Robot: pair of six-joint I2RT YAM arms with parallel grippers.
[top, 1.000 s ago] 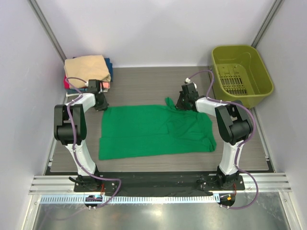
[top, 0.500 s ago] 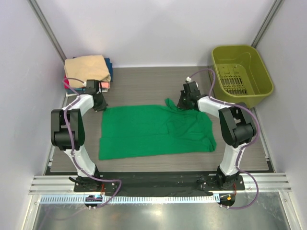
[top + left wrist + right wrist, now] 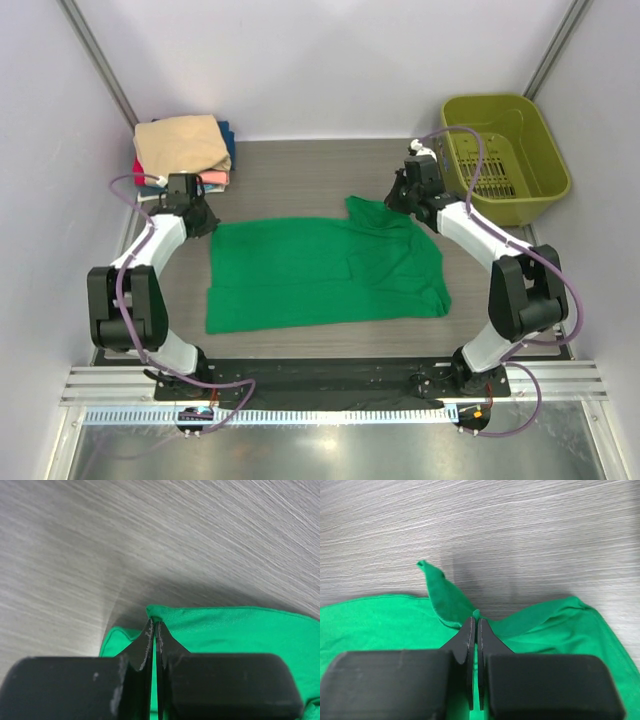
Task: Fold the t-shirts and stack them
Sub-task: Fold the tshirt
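A bright green t-shirt (image 3: pixel 320 270) lies spread on the table between my arms. My left gripper (image 3: pixel 203 222) is shut on its far left corner, with green cloth (image 3: pixel 220 630) pinched between the fingertips. My right gripper (image 3: pixel 398 200) is shut on its far right edge, and a sleeve flap (image 3: pixel 437 592) sticks out to the left of the jaws. A stack of folded t-shirts (image 3: pixel 180 145), tan on top with pink, red and blue below, sits at the far left corner.
An olive-green plastic bin (image 3: pixel 503 155) stands at the far right. White walls close in the wooden table (image 3: pixel 300 180) on three sides. A metal rail (image 3: pixel 320 385) runs along the near edge by the arm bases.
Both grippers have risen, holding the shirt's far edge. The far right part of the shirt has been drawn toward the bin.
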